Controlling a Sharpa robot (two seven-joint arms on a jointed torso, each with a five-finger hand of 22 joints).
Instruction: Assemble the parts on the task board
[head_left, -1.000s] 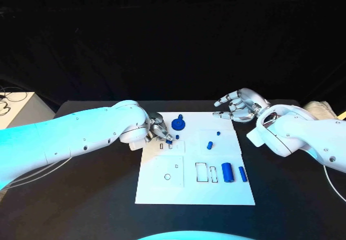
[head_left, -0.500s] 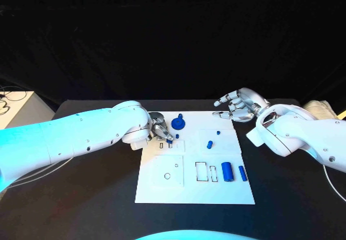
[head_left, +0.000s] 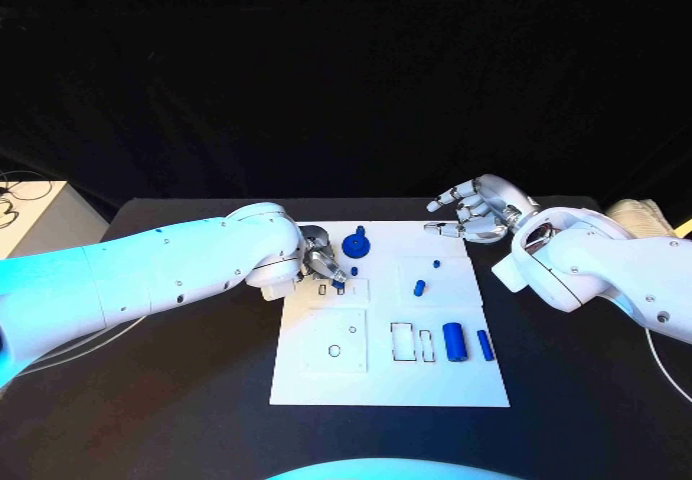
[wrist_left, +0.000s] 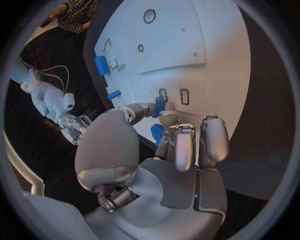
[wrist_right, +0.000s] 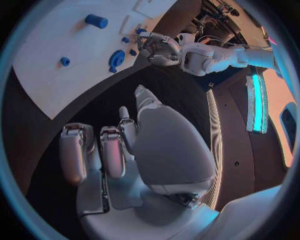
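Observation:
The white task board (head_left: 325, 385) lies mid-table. My left hand (head_left: 320, 264) is over its far left part and pinches a small blue part (head_left: 338, 284) (wrist_left: 159, 105) between thumb and a finger, right at two small upright slots (wrist_left: 184, 96). A blue gear-like part (head_left: 356, 246) sits just beyond that hand. A blue peg (head_left: 420, 290), a thick blue cylinder (head_left: 456, 343) and a thinner blue bar (head_left: 486, 347) lie on the board's right half. My right hand (head_left: 473, 212) (wrist_right: 125, 145) hovers off the board's far right corner, fingers apart, holding nothing.
Two rectangular cutouts (head_left: 404, 343) lie left of the cylinder, and a small round hole (head_left: 335, 352) is in the near left panel. The black table (head_left: 173, 400) surrounds the board. A pale object (head_left: 642, 214) lies at the table's far right edge.
My left forearm has shifted slightly, while its hand stays at the slots with the blue part. The right hand has not moved.

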